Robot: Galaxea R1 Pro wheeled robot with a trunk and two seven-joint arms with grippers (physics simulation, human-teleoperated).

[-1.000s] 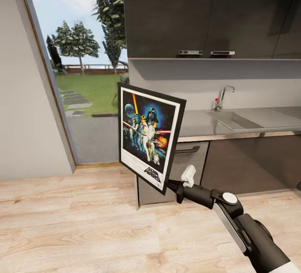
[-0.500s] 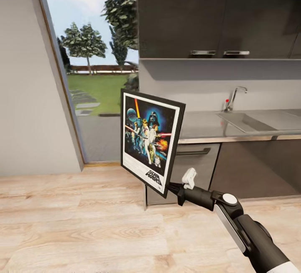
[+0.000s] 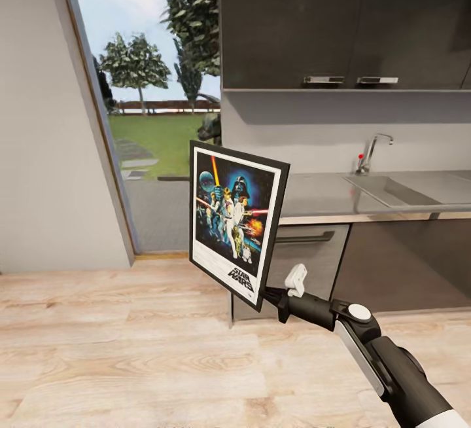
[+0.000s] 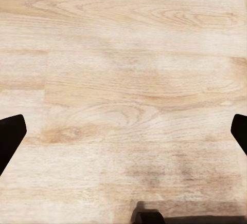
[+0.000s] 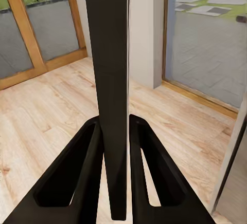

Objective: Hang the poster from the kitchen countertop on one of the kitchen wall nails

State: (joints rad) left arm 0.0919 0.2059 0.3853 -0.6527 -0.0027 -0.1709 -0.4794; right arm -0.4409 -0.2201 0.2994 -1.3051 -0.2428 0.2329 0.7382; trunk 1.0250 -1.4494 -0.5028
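Observation:
The poster [image 3: 237,222], black-framed with blue space-film art and "STAR WARS" lettering, is held upright in the air in front of the counter's left end. My right gripper [image 3: 267,294] is shut on its lower right corner. In the right wrist view the poster [image 5: 110,80] shows edge-on as a dark slab pinched between both fingers [image 5: 77,183]. The grey metal kitchen countertop [image 3: 320,196] runs behind it to the right. My left gripper [image 4: 123,134] is open, with its dark fingertips [image 4: 9,136] spread wide over bare wooden floor.
A sink [image 3: 399,189] and chrome faucet [image 3: 369,153] sit in the counter at right. Dark upper cabinets [image 3: 340,22] hang above. A tall glass door [image 3: 157,120] onto a garden is at left, beside a grey wall [image 3: 46,153]. Light wood floor [image 3: 131,349] lies in front.
The whole picture has shifted right, so the camera has turned left. The poster stays held in my right gripper in much the same pose.

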